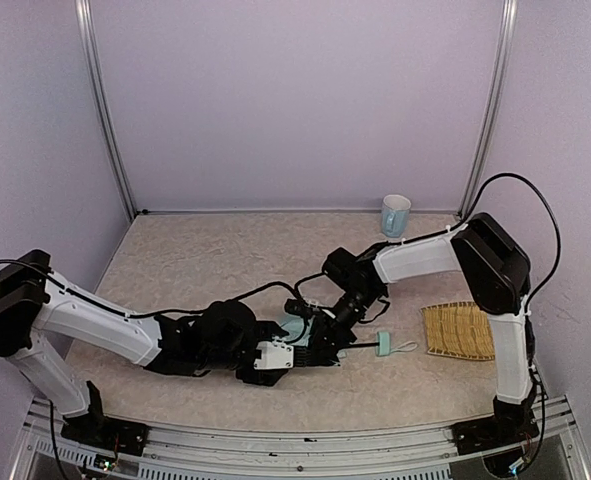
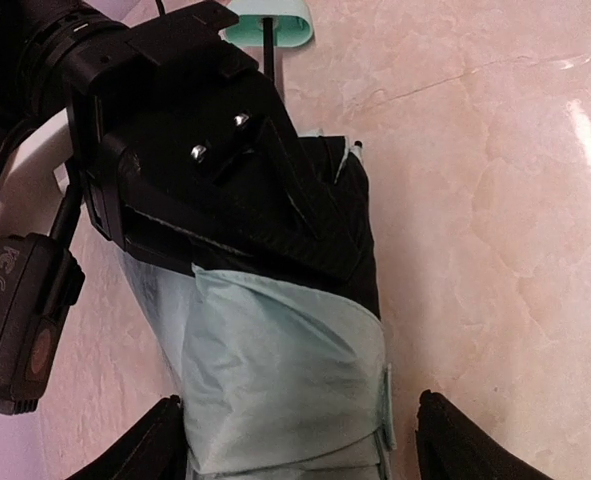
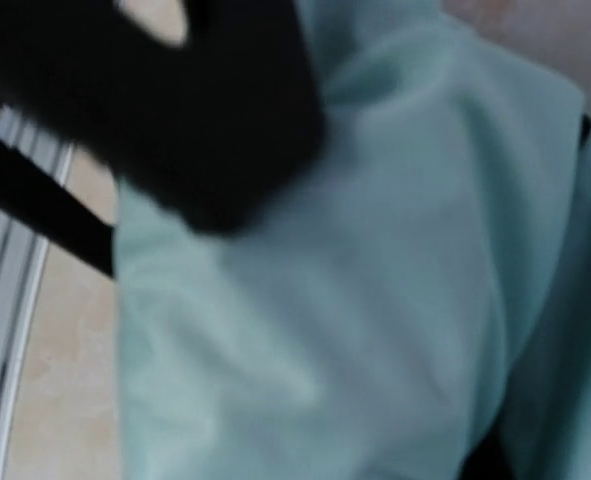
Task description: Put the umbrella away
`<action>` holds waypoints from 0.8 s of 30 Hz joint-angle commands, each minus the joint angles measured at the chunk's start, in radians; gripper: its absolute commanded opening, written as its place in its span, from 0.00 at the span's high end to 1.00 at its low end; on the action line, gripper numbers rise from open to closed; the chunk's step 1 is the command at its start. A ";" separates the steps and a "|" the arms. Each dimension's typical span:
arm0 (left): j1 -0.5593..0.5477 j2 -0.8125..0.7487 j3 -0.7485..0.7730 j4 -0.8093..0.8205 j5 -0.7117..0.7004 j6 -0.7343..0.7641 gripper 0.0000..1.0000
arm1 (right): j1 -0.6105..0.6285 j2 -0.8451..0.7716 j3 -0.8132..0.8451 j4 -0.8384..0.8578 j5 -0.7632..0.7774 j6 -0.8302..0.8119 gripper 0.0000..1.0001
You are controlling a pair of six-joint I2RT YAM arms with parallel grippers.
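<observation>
Left wrist view: left gripper is wide open, fingers straddling the umbrella. The folded mint bundle lies on the table between them. One finger seems to touch the fabric and the other stands just clear, so nothing is gripped. The shaft and handle stick out well beyond the fingertips. Top external view: right gripper sits on the same bundle just past the left fingertips, over the black lining. The handle lies to the right of its fingers, the mat beyond that, and the mug well apart at the back. Right wrist view is blurred, with mint fabric right against a dark finger. Can't tell if those fingers are open, closed or gripping.
</observation>
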 commanded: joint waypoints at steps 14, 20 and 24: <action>0.114 0.258 0.228 -0.239 0.217 -0.051 0.41 | -0.038 0.117 0.081 -0.103 0.036 0.062 0.77; 0.156 0.356 0.343 -0.490 0.375 -0.071 0.63 | -0.077 -0.032 -0.044 0.165 0.045 0.192 0.42; 0.174 0.402 0.409 -0.614 0.421 -0.075 0.68 | -0.087 -0.173 -0.176 0.362 0.095 0.244 0.24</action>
